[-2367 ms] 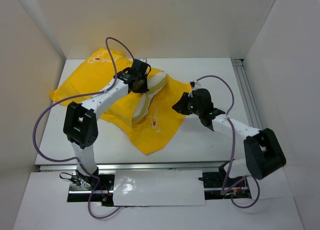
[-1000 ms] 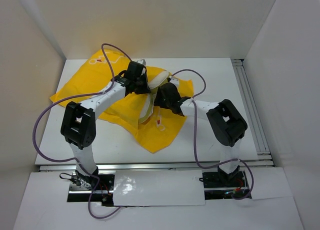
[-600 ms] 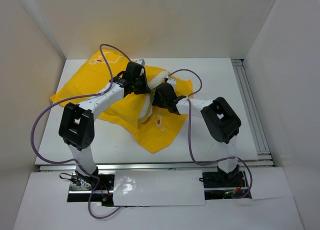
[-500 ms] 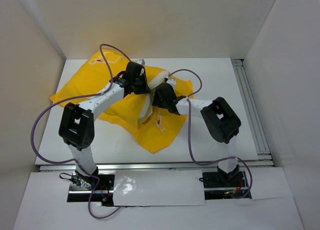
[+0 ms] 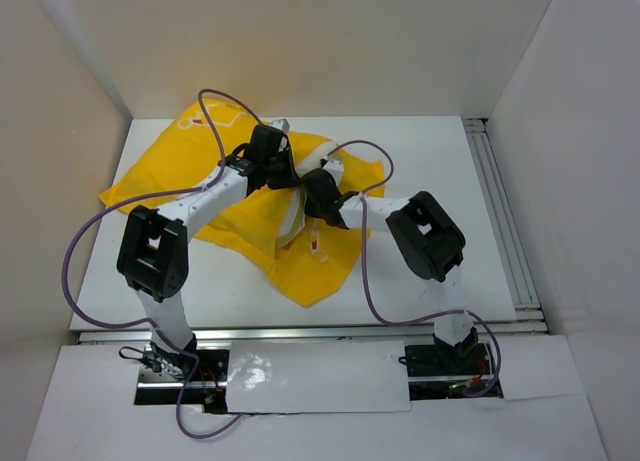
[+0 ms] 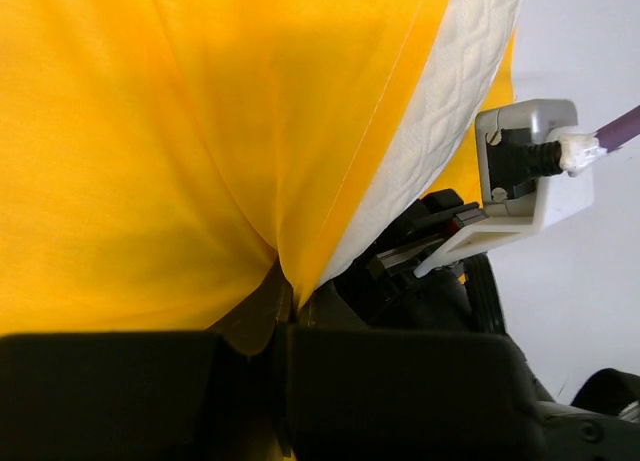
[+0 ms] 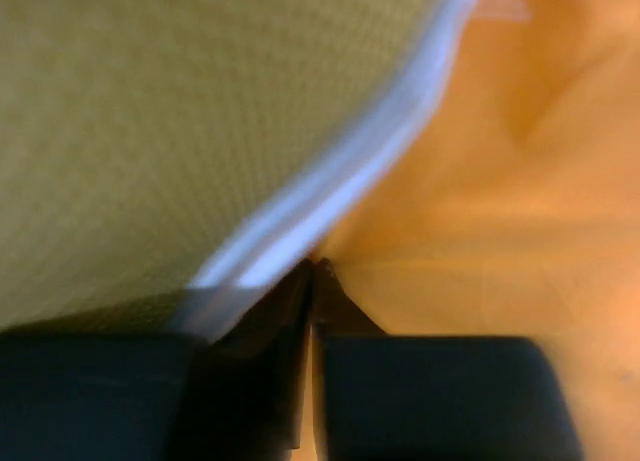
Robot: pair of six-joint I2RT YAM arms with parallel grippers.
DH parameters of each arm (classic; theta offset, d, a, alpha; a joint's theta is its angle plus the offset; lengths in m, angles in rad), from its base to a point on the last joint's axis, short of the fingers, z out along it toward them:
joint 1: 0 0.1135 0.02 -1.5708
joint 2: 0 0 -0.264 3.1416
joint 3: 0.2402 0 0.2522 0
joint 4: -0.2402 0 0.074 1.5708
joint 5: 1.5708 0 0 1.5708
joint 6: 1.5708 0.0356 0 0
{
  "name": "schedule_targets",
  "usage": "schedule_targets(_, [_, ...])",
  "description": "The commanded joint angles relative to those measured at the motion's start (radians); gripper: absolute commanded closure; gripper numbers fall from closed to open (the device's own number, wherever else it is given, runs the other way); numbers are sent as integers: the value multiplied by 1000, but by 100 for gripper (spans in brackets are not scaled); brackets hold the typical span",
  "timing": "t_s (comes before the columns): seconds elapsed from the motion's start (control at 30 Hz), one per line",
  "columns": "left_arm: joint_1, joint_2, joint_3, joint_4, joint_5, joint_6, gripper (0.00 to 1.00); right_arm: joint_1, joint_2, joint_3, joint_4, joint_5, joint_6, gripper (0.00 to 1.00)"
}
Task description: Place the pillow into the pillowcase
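Right tool first, since that's the 1 that just did something: its 2 black fingers have come almost together, only a thin slit left, right on the line where the edge of the cream-white quilted soft pillow meets the bright yellow fabric pillowcase. Creases in the yellow cloth run into the tips, so my guess is it's nipping the pillowcase hem. That view is blurry though, and I can't rule out a bit of pillow edge in there too. The left tool is clamped tight on a fold of the pillowcase, with the pillow bulging out just beside it. A couple of seconds ago the right arm was out over the right part of the white table, clear of the cloth; now it's tucked in close to the left arm at the opening. I reckon that means both sides of the mouth are held and the case can get pulled over. The pillow sits far-middle on the table, mostly under yellow, with a pale strip poking out between the tools. From above, both wrists cover their own fingertips, and you can't tell how deep the pillow is actually in.
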Motion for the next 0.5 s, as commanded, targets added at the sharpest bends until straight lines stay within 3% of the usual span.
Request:
schedule_targets(0.0, [-11,-93,8,92,56,-12,100,15,20,39,-59,91,57,97])
schedule_targets(0.17, [0,-80,8,101,-19,-12,100,15,-117,-81,-28,142,19,100])
schedule_targets(0.3, [27,2,74,6,-83,-12,100,-9,-391,-249,-2,196,-24,100])
schedule_targets(0.47, [80,-13,1,64,-30,-44,100,-123,-607,-452,146,-57,-99,100])
